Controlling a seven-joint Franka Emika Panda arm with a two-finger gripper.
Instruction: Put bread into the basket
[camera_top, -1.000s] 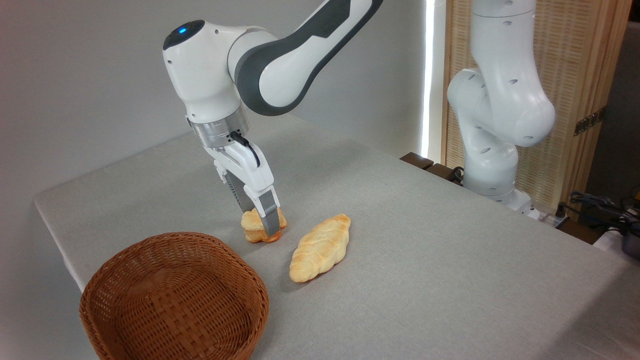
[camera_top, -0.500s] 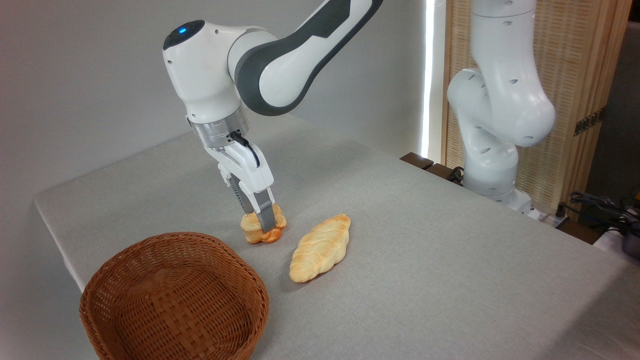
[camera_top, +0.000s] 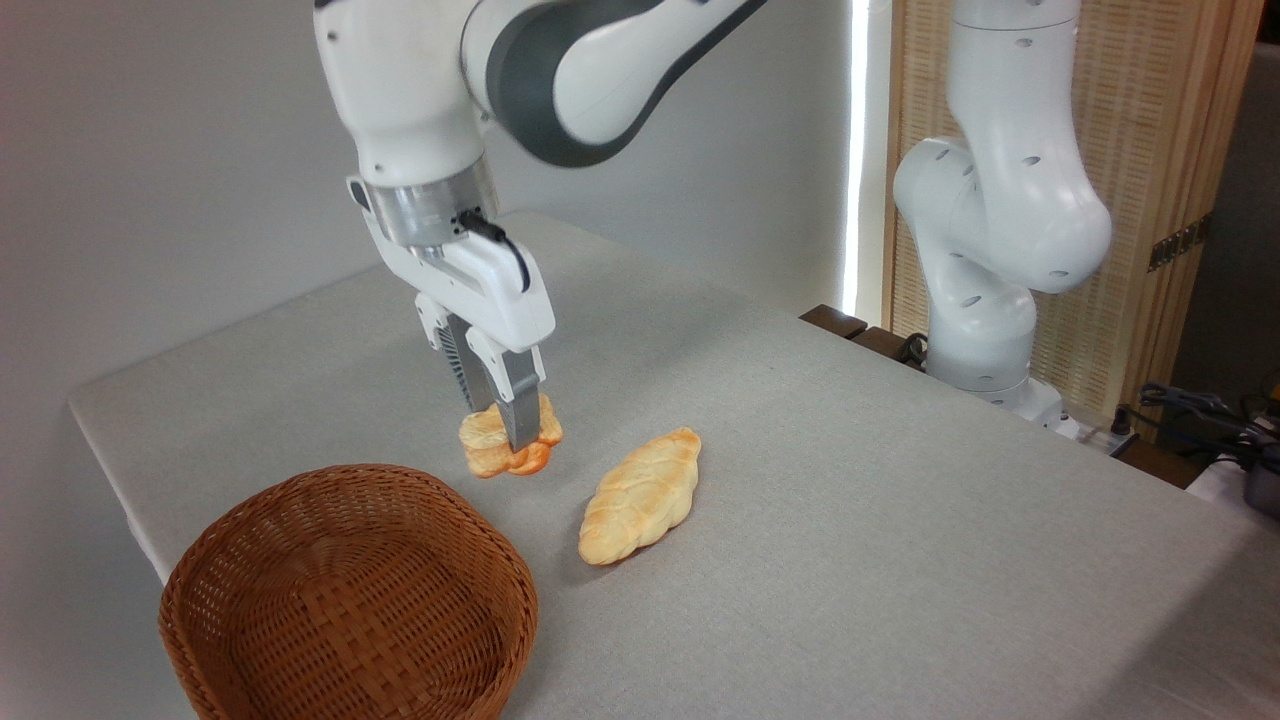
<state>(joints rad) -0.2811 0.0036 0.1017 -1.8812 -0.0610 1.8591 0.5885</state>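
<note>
Lifted now, the bread (camera_top: 508, 444) hangs off the grey bench (camera_top: 850, 520), pinched between the fingers (camera_top: 520, 420) at frame centre-left; the arm reaches down from the top. Basket (camera_top: 350, 590) lower left, loaf (camera_top: 640, 495) beside.

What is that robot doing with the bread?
The robot's hand is pinching the small bun and holding it just above the table. The brown basket sits empty nearby, in front of the bun. A longer braided loaf lies untouched on the table.
</note>
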